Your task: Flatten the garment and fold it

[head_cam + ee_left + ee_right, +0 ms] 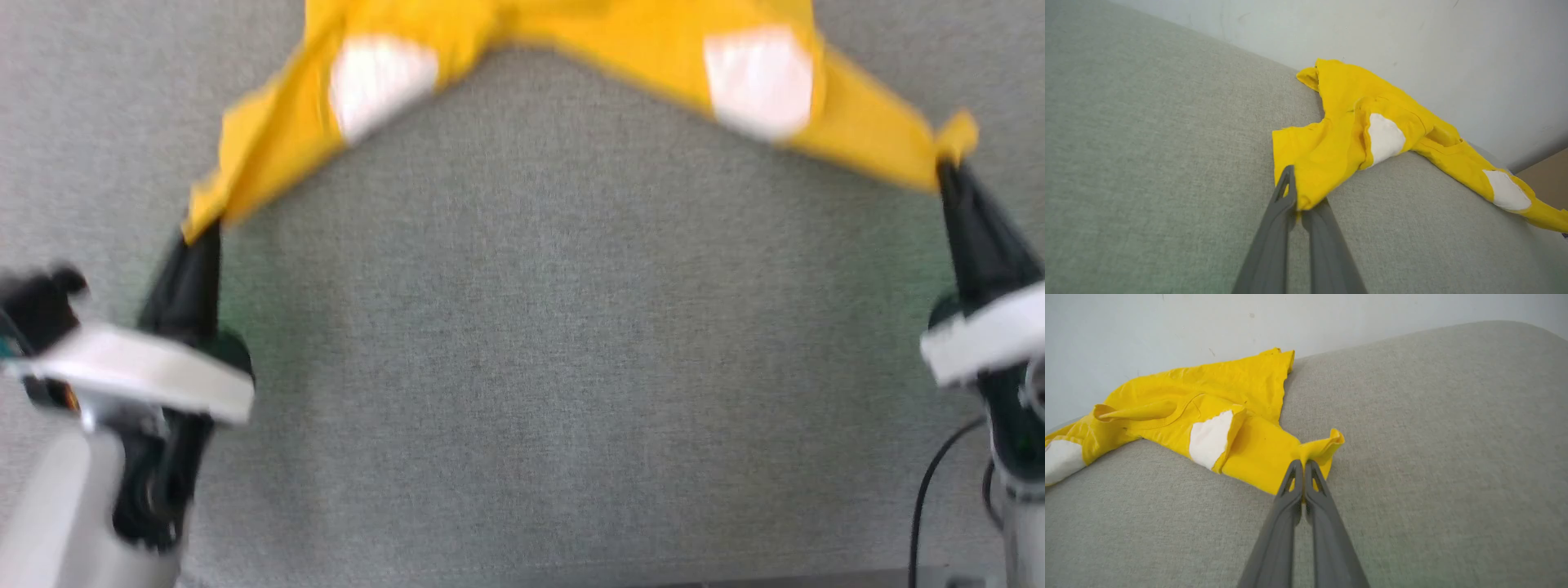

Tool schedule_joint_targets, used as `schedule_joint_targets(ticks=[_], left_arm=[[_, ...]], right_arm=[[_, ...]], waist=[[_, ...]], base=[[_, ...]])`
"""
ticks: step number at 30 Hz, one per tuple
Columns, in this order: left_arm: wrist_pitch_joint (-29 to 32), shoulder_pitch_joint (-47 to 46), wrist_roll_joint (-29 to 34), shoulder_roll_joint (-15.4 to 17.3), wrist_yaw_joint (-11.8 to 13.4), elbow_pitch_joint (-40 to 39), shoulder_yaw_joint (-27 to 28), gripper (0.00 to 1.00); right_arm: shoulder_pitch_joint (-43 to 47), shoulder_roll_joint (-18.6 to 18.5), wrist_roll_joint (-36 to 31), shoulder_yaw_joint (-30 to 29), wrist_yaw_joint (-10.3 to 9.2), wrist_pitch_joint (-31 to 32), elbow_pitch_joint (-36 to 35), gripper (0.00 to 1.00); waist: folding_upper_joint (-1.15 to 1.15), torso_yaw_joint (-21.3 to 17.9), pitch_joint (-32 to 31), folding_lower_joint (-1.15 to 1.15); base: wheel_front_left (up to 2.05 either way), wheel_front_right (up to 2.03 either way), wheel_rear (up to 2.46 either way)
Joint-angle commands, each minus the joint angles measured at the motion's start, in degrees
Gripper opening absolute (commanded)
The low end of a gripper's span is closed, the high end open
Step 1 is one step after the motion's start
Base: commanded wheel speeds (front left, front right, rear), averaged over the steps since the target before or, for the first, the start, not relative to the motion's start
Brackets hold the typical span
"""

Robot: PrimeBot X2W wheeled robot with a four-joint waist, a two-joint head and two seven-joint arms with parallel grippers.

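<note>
**Step in hand: flattening.** No fold has been made yet.

**Position of the work.** The garment (620, 41) lies at the far side of the grey fabric surface (522, 343), close against the pale wall (1412, 36). It is bunched and creased, with the neckline rumpled between the 2 white patches (375, 77).

**Gripper state.**
- The left gripper (1295, 198) has its fingers closed, pinching 1 outer corner of the yellow cloth.
- The right gripper (1303, 471) has its fingers closed on the opposite outer corner, and a small flap of cloth curls above its tips.

In the head view the 2 grippers stand well apart. The cloth runs from each of them up and inward, forming an arch. That view is blurred, so you cannot confirm whether the pinched corners are sleeve ends or shoulder points.

**Next move (judgement).**
1. Hold both pinches closed.
2. Draw both grippers toward the robot at an equal rate, low over the surface, so the body of the shirt trails out flat behind them.
3. Widen the spacing only until the near edge runs straight. An uneven pull is likely to twist the cloth.
4. Release only once the shirt lies flat, then start folding.

Both pinches look shallow, so a sharp tug could free a corner.
</note>
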Motion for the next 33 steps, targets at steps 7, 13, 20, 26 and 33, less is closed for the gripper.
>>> schedule_joint_targets(ticks=[7,13,20,26,33], left_arm=[[2.6,12.1,-4.1,-0.4,-1.8,1.4,-1.9,0.0],[4.7,19.8,-6.6,-0.1,-1.3,1.1,-2.3,0.0],[9.8,27.1,-8.7,1.7,-0.1,-1.1,-3.8,0.0],[11.9,32.1,-10.1,3.0,1.6,-4.1,-3.4,0.0],[12.4,36.1,-10.7,3.7,3.4,-7.1,-2.5,0.0]], right_arm=[[12.7,0.4,5.1,-0.3,-0.11,1.9,-0.7,0.0],[20.2,-0.2,8.1,-2.2,-0.11,4.9,-0.8,0.0],[27.6,-0.9,9.7,-4.0,-0.11,11.6,-1.8,0.0],[32.9,-0.5,10.8,-5.6,-0.11,17.4,-3.6,0.0],[36.6,0.7,11.1,-8.1,-0.11,20.3,-5.7,0.0]], waist=[[0.0,0.4,-9.0,0.01],[0.0,0.7,-14.2,0.01],[0.0,1.1,-20.1,0.01],[0.0,1.1,-23.7,0.01],[0.0,1.2,-25.9,0.01]], base=[[0.0,0.0,0.0],[0.0,0.0,0.0],[0.0,0.0,0.0],[0.0,0.0,0.0],[0.0,0.0,0.0]])
